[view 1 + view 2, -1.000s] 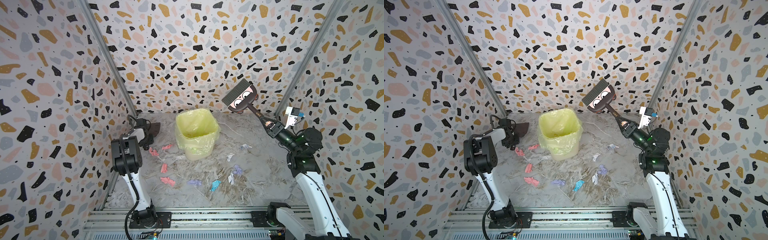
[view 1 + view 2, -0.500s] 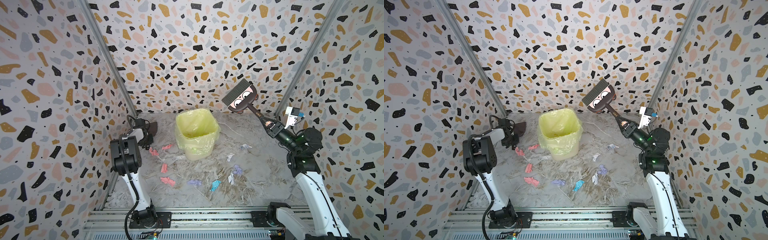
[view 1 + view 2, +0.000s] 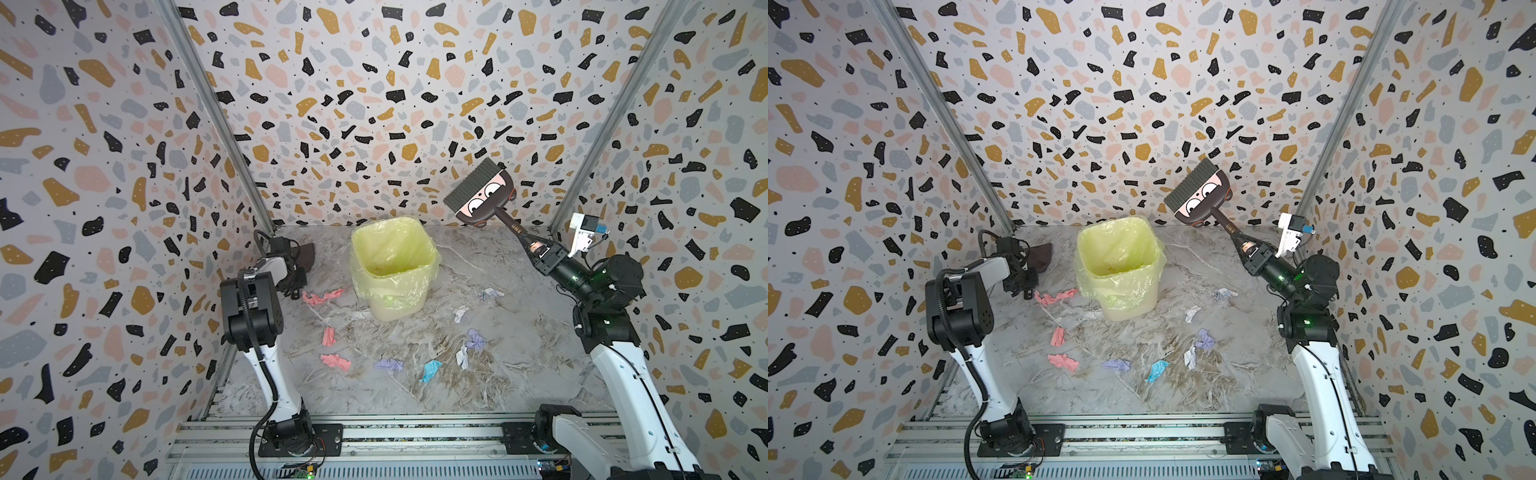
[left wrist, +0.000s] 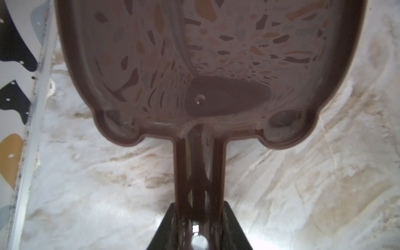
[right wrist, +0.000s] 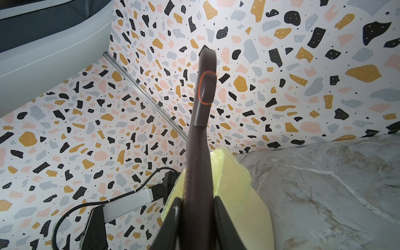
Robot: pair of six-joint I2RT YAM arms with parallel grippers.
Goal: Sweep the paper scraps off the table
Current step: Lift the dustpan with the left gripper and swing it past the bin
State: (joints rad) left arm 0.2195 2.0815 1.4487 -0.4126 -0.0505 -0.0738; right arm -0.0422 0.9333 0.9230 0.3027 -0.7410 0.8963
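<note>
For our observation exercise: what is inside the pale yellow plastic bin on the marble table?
Only its crinkled yellow plastic liner shows inside the bin; nothing else visible. The near inner wall is hidden behind the rim.

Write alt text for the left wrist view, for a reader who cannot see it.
A glossy brown dustpan fills the view, its handle clamped between the left gripper's black fingers. Behind it is the grey-white marble table, edged by a metal rail and a terrazzo-speckled wall.
</note>
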